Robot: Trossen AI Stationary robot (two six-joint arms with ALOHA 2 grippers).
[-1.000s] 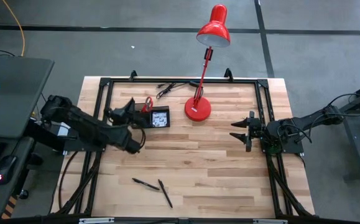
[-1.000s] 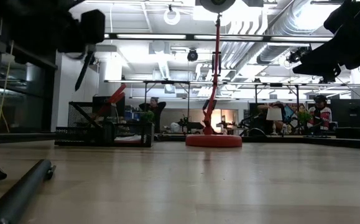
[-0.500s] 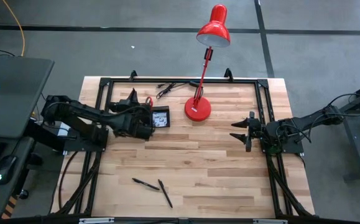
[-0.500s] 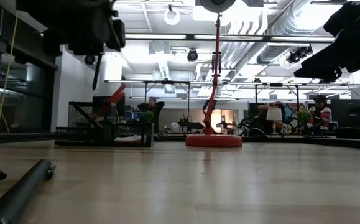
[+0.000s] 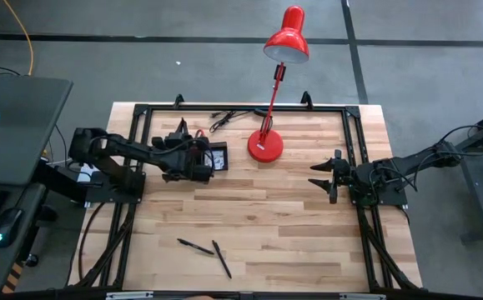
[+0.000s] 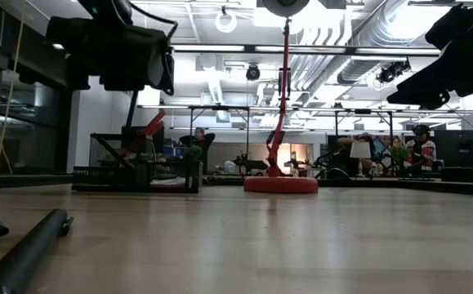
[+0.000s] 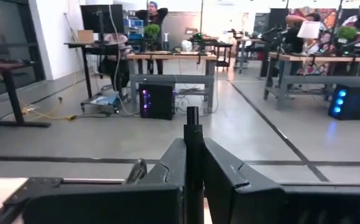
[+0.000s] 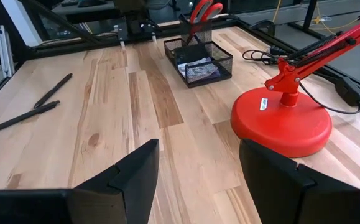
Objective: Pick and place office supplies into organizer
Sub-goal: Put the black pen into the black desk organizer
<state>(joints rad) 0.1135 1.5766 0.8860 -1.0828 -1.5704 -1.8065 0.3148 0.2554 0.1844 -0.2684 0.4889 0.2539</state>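
One pen (image 7: 192, 155) stands clamped (upright) in the left hand (image 7: 193, 186).

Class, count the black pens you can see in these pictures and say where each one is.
3: two pens lie loose on the table's near part; a third pen is held upright in the left gripper above the organizer. Others may be hidden.

Open-plan lab: desks (image 7: 167, 57), monitors (image 7: 102, 17), exposed ceiling ducts (image 6: 359, 33).

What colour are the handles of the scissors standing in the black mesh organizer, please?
Red; the scissors' handles show best in the right wrist view, above the organizer.
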